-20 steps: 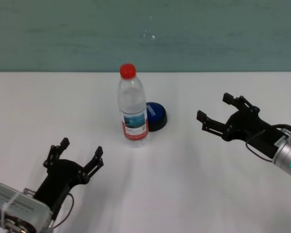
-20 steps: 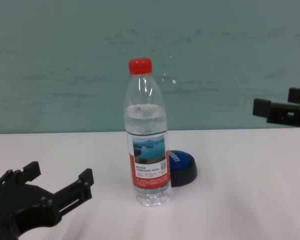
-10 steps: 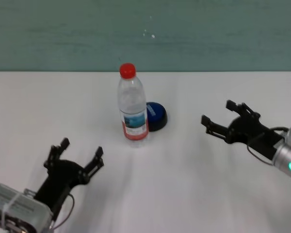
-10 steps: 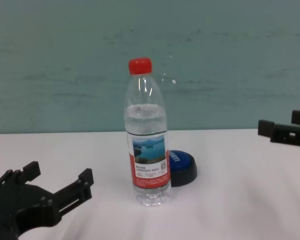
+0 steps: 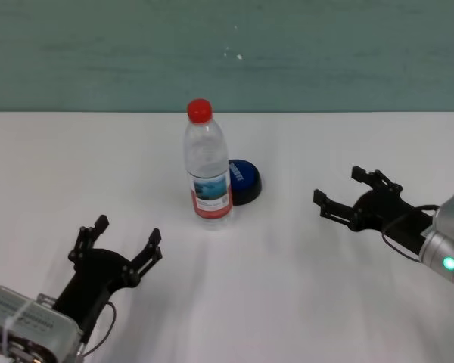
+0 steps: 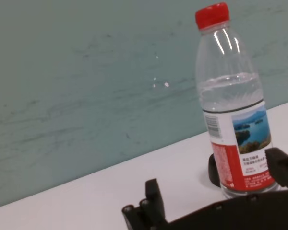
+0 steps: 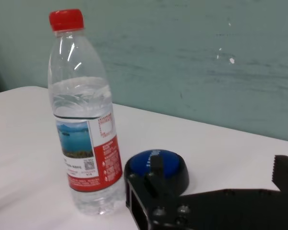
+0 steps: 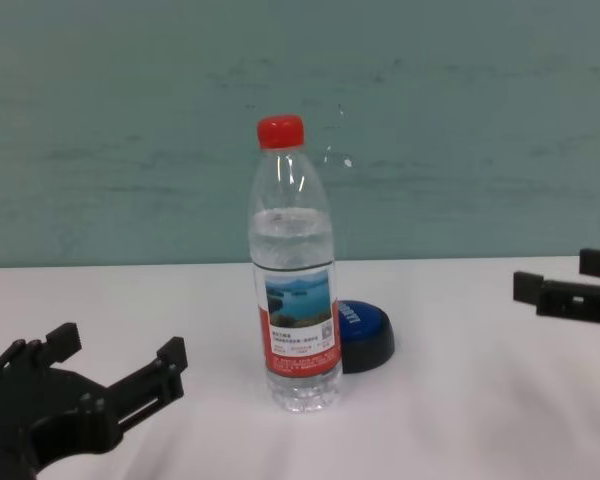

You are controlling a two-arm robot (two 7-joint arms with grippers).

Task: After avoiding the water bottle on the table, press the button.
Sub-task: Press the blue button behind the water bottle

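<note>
White table [image 5: 303, 302], teal wall behind; bottle [image 5: 207, 162] stands upright, button [image 5: 244, 180] tucked just behind it, perhaps touching. Right gripper [image 5: 346, 198], fingers spread, should swing in from the button's open side; left gripper [image 5: 115, 246] parked, spread

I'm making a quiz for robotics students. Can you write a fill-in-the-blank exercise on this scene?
1. The water bottle has a ____ cap.
2. The blue button sits just ____ the bottle, partly hidden in the chest view.
3. The right end effector has its fingers ____.
4. The left end effector holds ____.

Missing words: red; behind; open; nothing
</note>
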